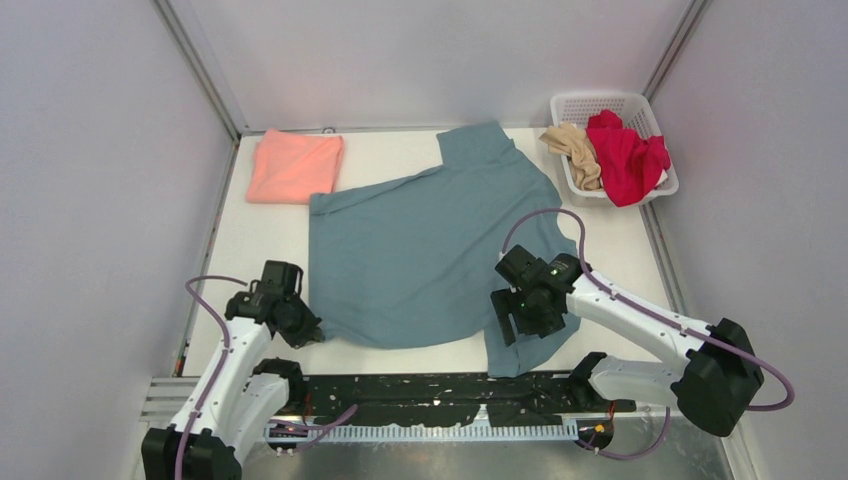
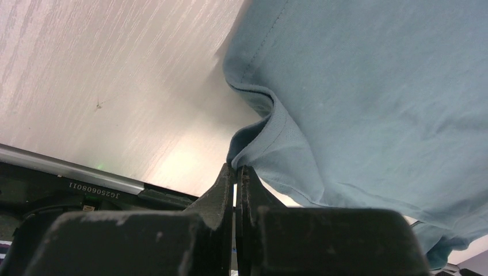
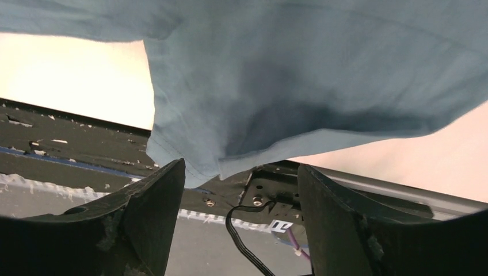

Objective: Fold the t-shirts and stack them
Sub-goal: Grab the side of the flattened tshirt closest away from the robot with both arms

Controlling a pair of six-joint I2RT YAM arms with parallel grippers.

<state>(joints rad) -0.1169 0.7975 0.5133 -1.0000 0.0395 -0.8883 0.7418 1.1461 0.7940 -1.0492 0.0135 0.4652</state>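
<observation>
Top view: the big dusty slate-blue cloth t-shirt [image 1: 420, 250] is lying spread out in the middle. Left wrist: the left gripper [image 2: 236, 168] is pinching only the near-left hem edge, so I reckon a tug is risking a slip. Right wrist: the right gripper [image 3: 241, 172] is gaping open around the near-right corner, so a lopsided lift is looking possible.

"JG250608011", upside down, on black rail [image 2: 52, 185]

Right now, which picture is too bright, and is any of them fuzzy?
Right wrist view: the table glows washed-out peach, and the blue shirt sags into a dark shadow. Left wrist view: white glare on the table beside the shut left gripper. Top view: even light, nothing fuzzy.
</observation>
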